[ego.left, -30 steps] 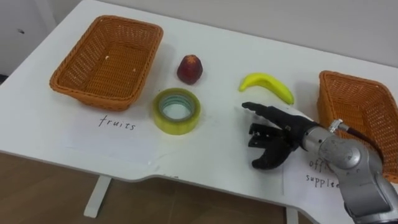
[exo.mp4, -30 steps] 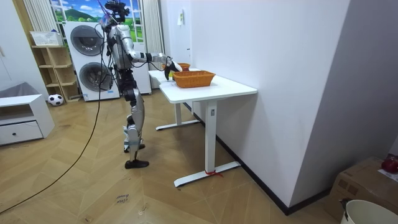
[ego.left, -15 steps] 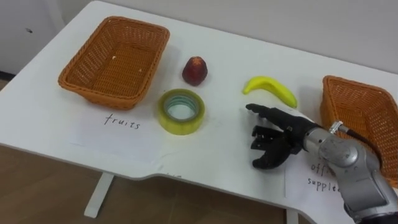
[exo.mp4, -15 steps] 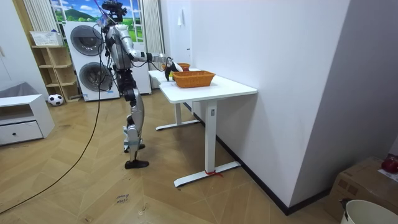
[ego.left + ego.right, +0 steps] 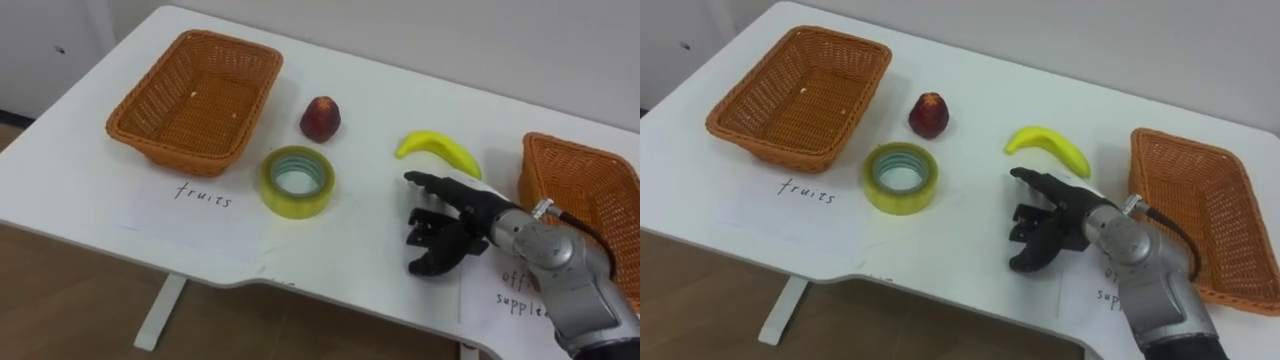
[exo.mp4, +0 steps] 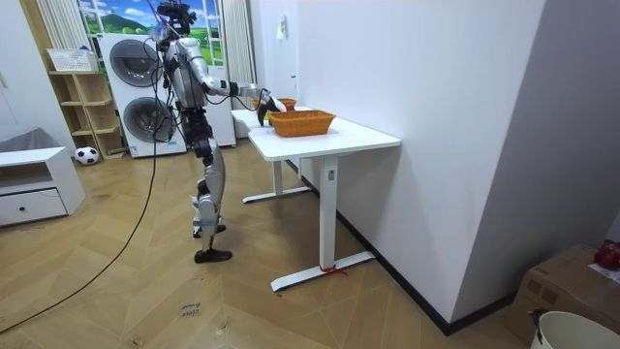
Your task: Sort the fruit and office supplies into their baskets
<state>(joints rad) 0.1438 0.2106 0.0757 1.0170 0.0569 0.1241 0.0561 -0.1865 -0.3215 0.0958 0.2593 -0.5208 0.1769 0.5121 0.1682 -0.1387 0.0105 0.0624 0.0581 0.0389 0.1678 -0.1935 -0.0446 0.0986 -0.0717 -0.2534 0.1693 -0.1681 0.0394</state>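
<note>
Only the view has shifted; the right robot hand (image 5: 447, 228) still waits, relaxed and empty, near the banana (image 5: 440, 154). Next, probably: reach forward and grasp it.

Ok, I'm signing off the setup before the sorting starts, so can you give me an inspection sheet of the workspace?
Surface: white table, with paper labels lying by the baskets.
Job's things: left basket and right basket are both empty; red fruit, banana and tape roll lie on the table between them.
Clutter: nothing seen.
Robot hands: right robot hand is low over the table on the near side of the banana, fingers loosely bent, holding nothing.
Cables: one at the right wrist, by the right basket; a long one trails across the floor.
Surroundings: wall behind the table; washing machines and a ball across the room.
</note>
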